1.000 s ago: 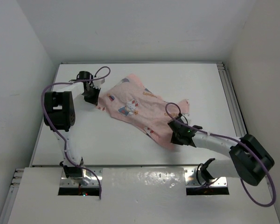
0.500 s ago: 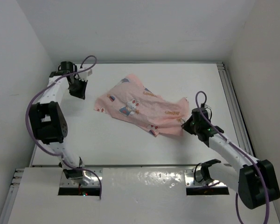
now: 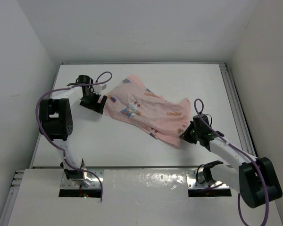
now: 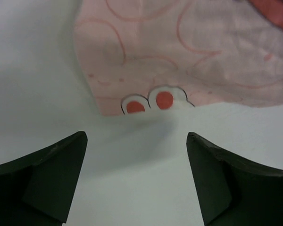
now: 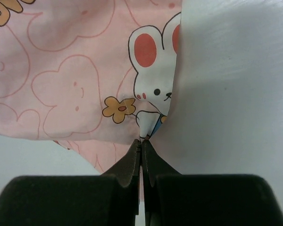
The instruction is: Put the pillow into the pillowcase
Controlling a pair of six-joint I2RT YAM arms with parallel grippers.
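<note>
The pillowcase (image 3: 146, 108) lies rumpled at centre; I see no pillow. At its four o'clock edge my right gripper (image 5: 141, 143) pinches the cloth. At nine o'clock my left gripper (image 4: 136, 141) gapes empty. Next, I judge, it must clamp that corner to spread the mouth.

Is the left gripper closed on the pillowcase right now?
No: the left wrist view shows the left gripper open, with the pillowcase edge lying beyond its fingertips, ungripped.
</note>
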